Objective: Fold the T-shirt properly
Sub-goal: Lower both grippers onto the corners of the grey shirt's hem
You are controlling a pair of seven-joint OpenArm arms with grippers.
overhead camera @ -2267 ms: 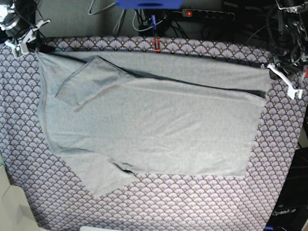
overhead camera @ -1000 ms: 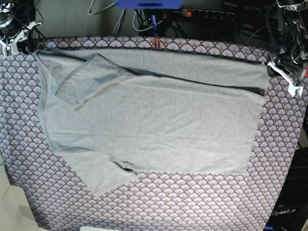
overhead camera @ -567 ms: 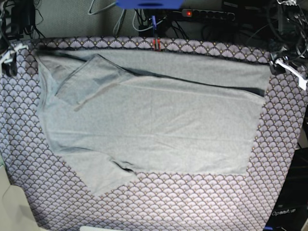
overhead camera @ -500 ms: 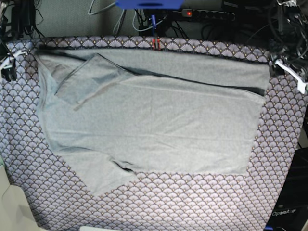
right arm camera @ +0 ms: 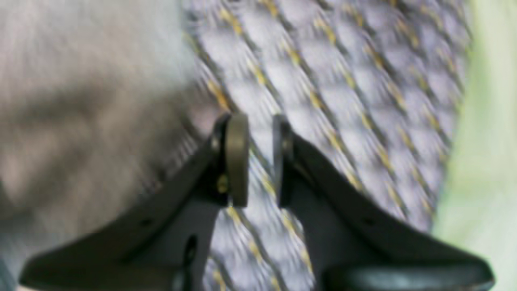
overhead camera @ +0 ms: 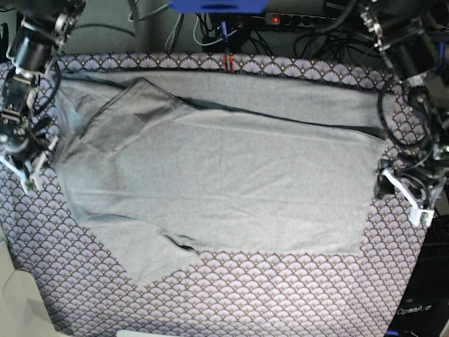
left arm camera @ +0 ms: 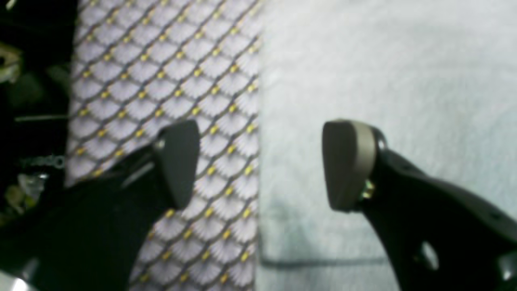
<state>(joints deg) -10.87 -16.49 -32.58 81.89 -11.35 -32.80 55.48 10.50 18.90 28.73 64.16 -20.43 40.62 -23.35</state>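
The light grey T-shirt (overhead camera: 224,182) lies flat on the fan-scale tablecloth (overhead camera: 280,295), its far long edge folded over and one sleeve pointing to the front left. My left gripper (overhead camera: 403,193) is open at the shirt's right edge. In the left wrist view (left arm camera: 262,165) one finger is over the tablecloth (left arm camera: 161,60) and the other over the shirt (left arm camera: 383,60). My right gripper (overhead camera: 28,174) is at the shirt's left edge. In the blurred right wrist view (right arm camera: 258,157) its jaws are nearly together and empty, over the tablecloth (right arm camera: 343,81) just beside the shirt (right arm camera: 80,60).
A red clip (overhead camera: 226,64) sits on the table's back edge. A power strip (overhead camera: 302,20) and cables lie behind the table. Dark equipment stands off the right edge. A pale surface (overhead camera: 14,295) shows at the front left corner.
Both arms have come down from the back corners to the shirt's left and right side edges. The shirt's far left corner has shifted slightly.
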